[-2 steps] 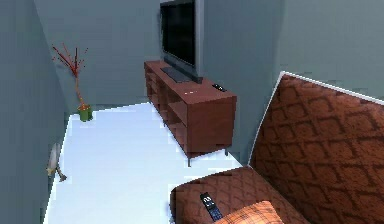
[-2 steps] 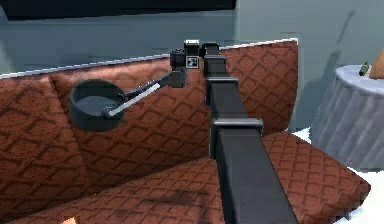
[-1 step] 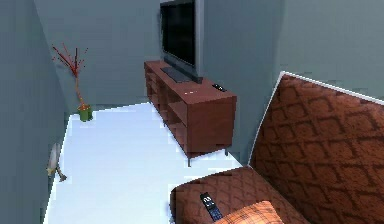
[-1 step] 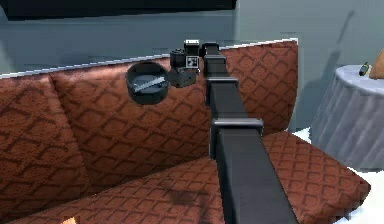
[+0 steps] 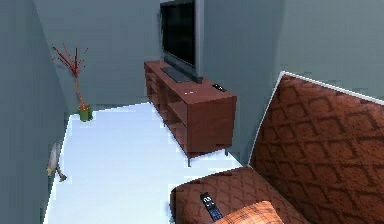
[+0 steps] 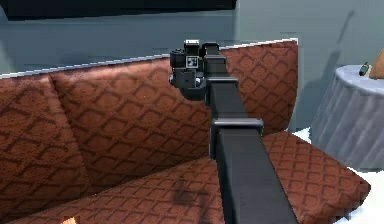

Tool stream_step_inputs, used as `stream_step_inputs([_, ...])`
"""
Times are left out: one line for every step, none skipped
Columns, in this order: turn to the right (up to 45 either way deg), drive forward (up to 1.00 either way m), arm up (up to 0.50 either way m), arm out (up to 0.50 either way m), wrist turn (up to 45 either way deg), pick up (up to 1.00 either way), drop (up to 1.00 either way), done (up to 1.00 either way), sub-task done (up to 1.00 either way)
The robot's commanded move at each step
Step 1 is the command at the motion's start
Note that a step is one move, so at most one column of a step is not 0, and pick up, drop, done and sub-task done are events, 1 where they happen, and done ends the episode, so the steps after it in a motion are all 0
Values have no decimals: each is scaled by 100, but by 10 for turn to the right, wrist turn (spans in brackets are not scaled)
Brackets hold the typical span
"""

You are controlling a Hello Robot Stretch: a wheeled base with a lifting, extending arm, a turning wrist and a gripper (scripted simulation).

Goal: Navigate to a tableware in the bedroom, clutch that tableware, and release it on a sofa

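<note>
Far out before the backrest of the red-brown diamond-patterned fabric sofa (image 6: 110,120) I see my fingers (image 6: 185,72); I cannot tell whether they hold anything.

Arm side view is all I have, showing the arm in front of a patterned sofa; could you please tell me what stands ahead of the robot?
Observer: Ahead, a wooden TV stand runs along the wall in the middle of the forward view, with a dark television on top.
Operator: Thank you. Is anything lying on the sofa towards that end?
Observer: Yes, a dark remote control lies on the sofa at the forward view's bottom edge.
Operator: And on the floor beyond?
Observer: A plant with red twigs in a green pot stands in the far corner.
</note>
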Motion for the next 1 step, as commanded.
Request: stream_step_inputs([0,0,-40,0,0,0,0,0,0])
